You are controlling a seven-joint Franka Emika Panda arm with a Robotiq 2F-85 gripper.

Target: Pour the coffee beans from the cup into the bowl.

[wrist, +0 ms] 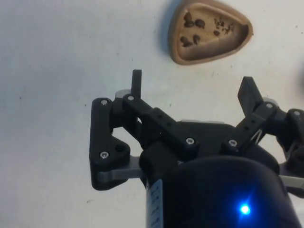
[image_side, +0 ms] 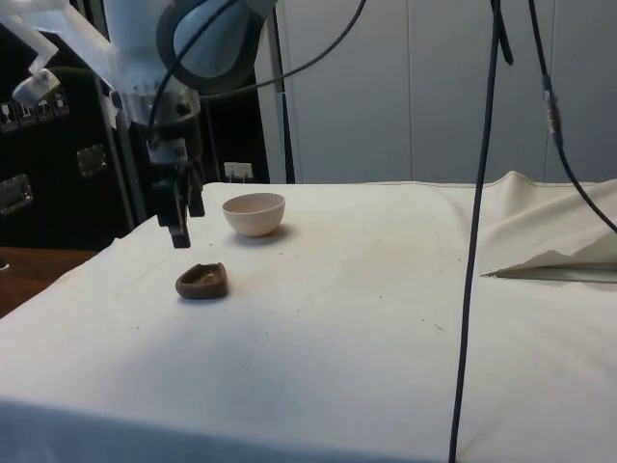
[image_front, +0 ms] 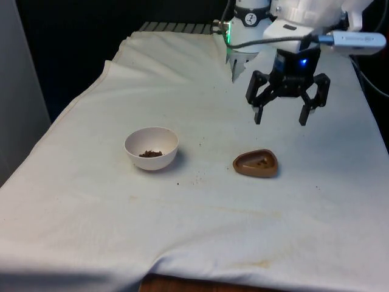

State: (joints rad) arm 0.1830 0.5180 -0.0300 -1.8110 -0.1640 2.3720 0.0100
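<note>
The table (image_front: pixel 200 243) has a white cloth (image_front: pixel 91 213) over it, and the near edge of the cloth is bare and a bit wrinkled, with some faint brown stains. Going farther in, about the middle of the table, a small brown cup (image_front: pixel 256 163) sits flat on the cloth. It has a rounded three-corner shape, and a few coffee beans (wrist: pixel 192 32) and some crumbs lie inside it. Toward the front view's left, well apart from the cup, stands a white bowl (image_front: pixel 151 148). It is upright, with a little heap of dark beans (image_front: pixel 150 154) at its bottom. Some tiny dark specks (image_front: pixel 196 178) lie on the cloth between the bowl and the cup. Up in the air, above the cup and a bit farther back, hangs the black gripper (image_front: pixel 281 117). Its two fingers (wrist: pixel 137 84) point down and are spread wide apart, with nothing between them. It is not touching the cup. The far end of the cloth is crumpled into folds.
</note>
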